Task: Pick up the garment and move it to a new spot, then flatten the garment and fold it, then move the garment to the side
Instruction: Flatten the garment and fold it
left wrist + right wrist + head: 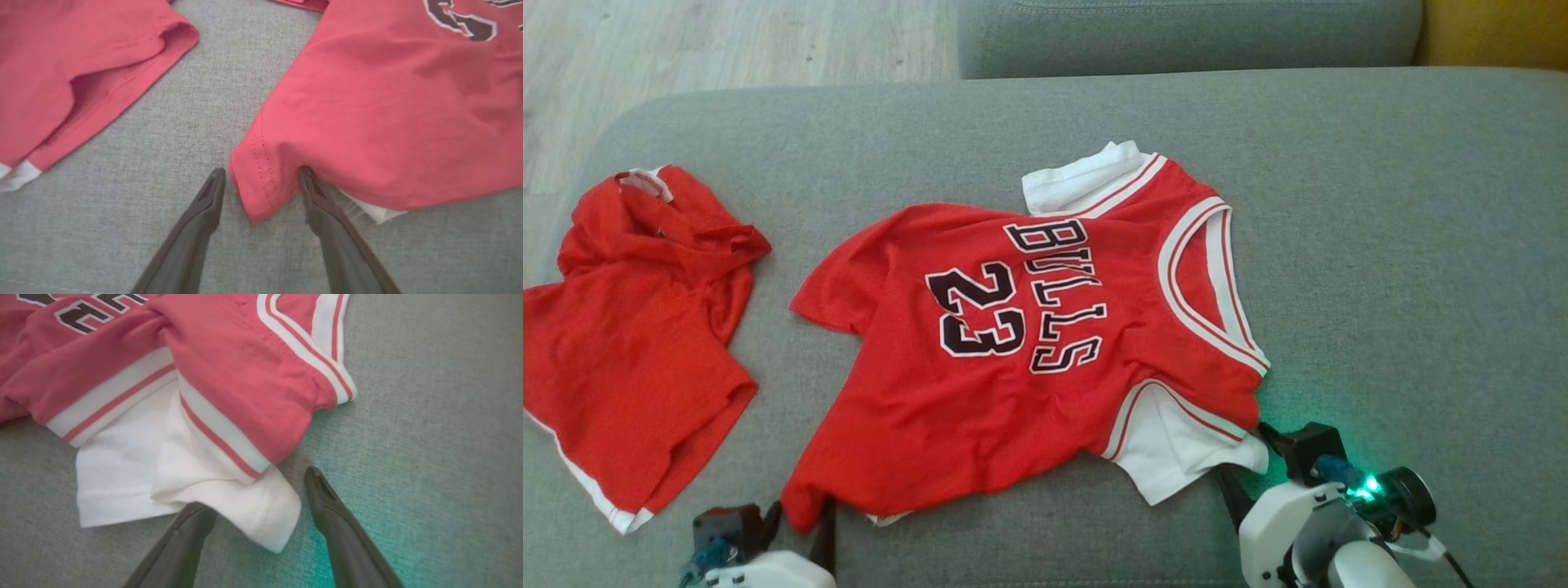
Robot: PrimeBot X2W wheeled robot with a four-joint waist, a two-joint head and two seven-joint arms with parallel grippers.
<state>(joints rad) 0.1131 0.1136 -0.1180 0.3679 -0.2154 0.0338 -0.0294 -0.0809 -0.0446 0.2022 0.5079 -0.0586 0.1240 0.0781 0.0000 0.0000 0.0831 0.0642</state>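
Observation:
The garment (1013,359) is a red jersey with white trim and "BULLS 23" on it, spread out with creases on the grey sofa cushion (1380,245). My left gripper (800,518) stands open at the jersey's near left hem corner. In the left wrist view that corner (261,183) lies between the spread fingers of the left gripper (261,171). My right gripper (1245,457) is open at the white sleeve by the near right armhole. The right wrist view shows this sleeve's edge (265,514) between the fingers of the right gripper (258,489).
A second red garment (637,327) lies crumpled at the cushion's left end, close to the left gripper's side (61,73). Another grey cushion (1176,33) sits behind, wooden floor (727,41) beyond the far left, and a yellow surface (1494,33) at the far right.

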